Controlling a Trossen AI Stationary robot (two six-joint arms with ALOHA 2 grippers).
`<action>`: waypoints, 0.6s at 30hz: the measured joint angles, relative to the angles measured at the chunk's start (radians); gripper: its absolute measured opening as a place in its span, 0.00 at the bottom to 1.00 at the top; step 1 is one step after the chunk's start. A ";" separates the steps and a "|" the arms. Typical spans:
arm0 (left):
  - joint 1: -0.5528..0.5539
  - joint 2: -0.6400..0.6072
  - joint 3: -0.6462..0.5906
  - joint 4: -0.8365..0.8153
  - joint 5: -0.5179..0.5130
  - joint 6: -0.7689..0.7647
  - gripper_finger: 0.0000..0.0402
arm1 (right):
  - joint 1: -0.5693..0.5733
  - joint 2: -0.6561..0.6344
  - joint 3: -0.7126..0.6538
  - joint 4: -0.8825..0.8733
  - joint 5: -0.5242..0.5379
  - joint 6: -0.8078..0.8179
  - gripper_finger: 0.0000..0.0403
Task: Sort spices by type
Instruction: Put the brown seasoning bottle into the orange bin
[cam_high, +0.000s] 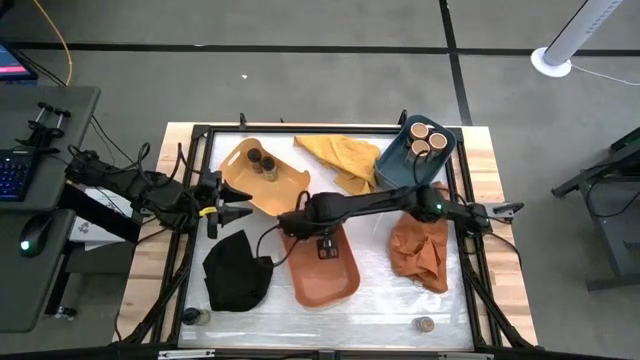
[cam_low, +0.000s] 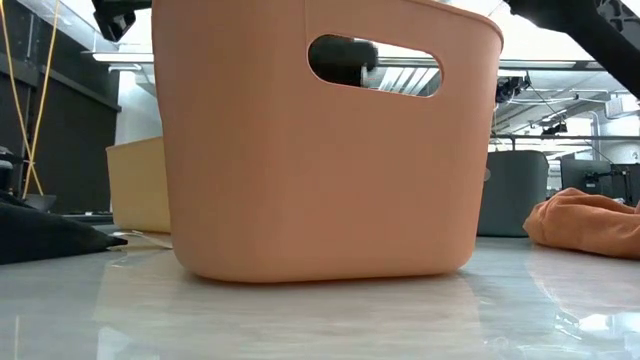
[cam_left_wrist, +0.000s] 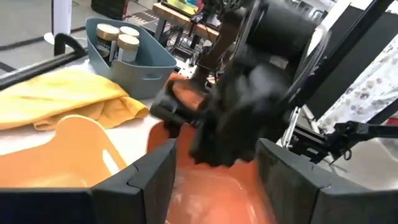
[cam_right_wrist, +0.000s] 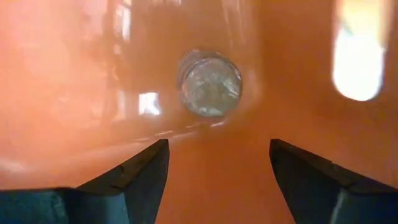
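Orange tub sits mid-counter, with the right gripper over it, fingers spread, empty; one clear jar lies loose on the tub floor just beyond the fingertips. Left gripper hovers left of the tub by the yellow tub, fingers parted, nothing held. Tan-topped jars stand in the blue tub far right, two dark jars in the yellow tub.

orange plastic tub: smooth, glossy, below right end effector
round jar top: shiny, metallic
worktop: glossy, reflective

- Orange tub, centre of counter
- Yellow tub, blue tub
- Yellow cloth, black cloth, orange cloth
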 joint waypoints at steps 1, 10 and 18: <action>0.000 0.000 0.000 0.000 -0.005 0.004 0.51 | 0.001 -0.017 0.000 0.007 -0.001 0.004 0.68; 0.001 0.001 0.000 -0.001 -0.026 0.006 0.51 | 0.051 -0.208 0.001 0.015 -0.025 0.291 0.68; 0.000 0.001 0.000 0.005 -0.026 0.005 0.51 | 0.316 -0.268 -0.069 -0.068 -0.131 0.628 0.68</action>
